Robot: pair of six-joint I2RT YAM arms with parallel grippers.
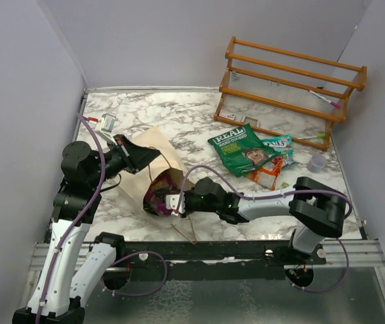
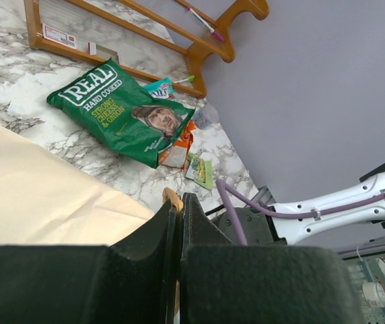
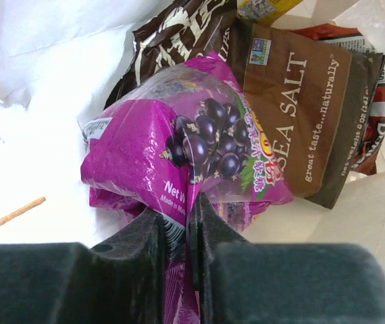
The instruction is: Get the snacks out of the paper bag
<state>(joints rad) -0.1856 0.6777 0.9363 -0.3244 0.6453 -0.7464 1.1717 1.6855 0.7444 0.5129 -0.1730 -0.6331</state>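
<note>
The paper bag [image 1: 157, 150] lies on its side at centre left, mouth toward the near edge. My left gripper [image 2: 180, 202] is shut on the bag's brown cord handle [image 2: 171, 198], lifting the upper edge. At the mouth, my right gripper [image 3: 194, 206] is shut on a magenta-purple packet [image 3: 172, 155]. Behind it inside the bag lie a dark brown packet [image 3: 300, 128], a red one [image 3: 371, 135] and a yellow corner [image 3: 267, 8]. Out on the table lie the green bag [image 1: 243, 150], an orange packet [image 1: 267, 175] and a light-green packet [image 2: 200, 169].
An orange wooden rack [image 1: 290, 84] stands at the back right with a clear plastic cup [image 1: 317, 162] in front of it. A small white and red camera is mounted on my left arm. The bag's other cord handle [image 1: 187, 233] trails on the marble near the front edge.
</note>
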